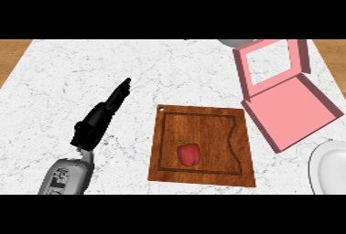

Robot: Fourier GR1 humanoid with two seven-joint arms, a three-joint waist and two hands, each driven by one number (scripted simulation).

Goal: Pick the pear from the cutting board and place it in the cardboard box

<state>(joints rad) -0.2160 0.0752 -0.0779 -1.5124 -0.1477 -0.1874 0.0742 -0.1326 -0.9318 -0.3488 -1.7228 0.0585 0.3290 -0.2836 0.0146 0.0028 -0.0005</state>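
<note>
At the far left, a strip of wooden surface (13, 57) shows beyond the edge of the white marbled counter (81, 77). Coming in from the lower edge, the grey forearm (66, 176) leads up to the left hand (98, 121), which is black and points up and to the right over the bare counter. Its fingers (121, 91) are stretched out straight and held together, gripping nothing, and the hand lies well apart from the board to its right. Near the middle sits the wooden cutting board (223, 132), dark brown, with a groove running round its face and a small hole at its upper left corner. On the lower left part of the board lies the fruit named as the pear (189, 154); it shows as a red, rounded, blocky thing with a short green stem at its top, looking more like a red pepper than a pear. It rests inside the groove, untouched by any hand. To the upper right of the board stands the box (290, 116), pink rather than cardboard brown, open, with its lid (270, 61) raised behind it and a window cut through the lid. The box's near corner lies just beside the board's upper right corner. At the lower right edge part of a white plate (330, 167) shows, and at the top edge, behind the lid, a bit of a pale rounded object (233, 43). The right hand is out of sight.
</note>
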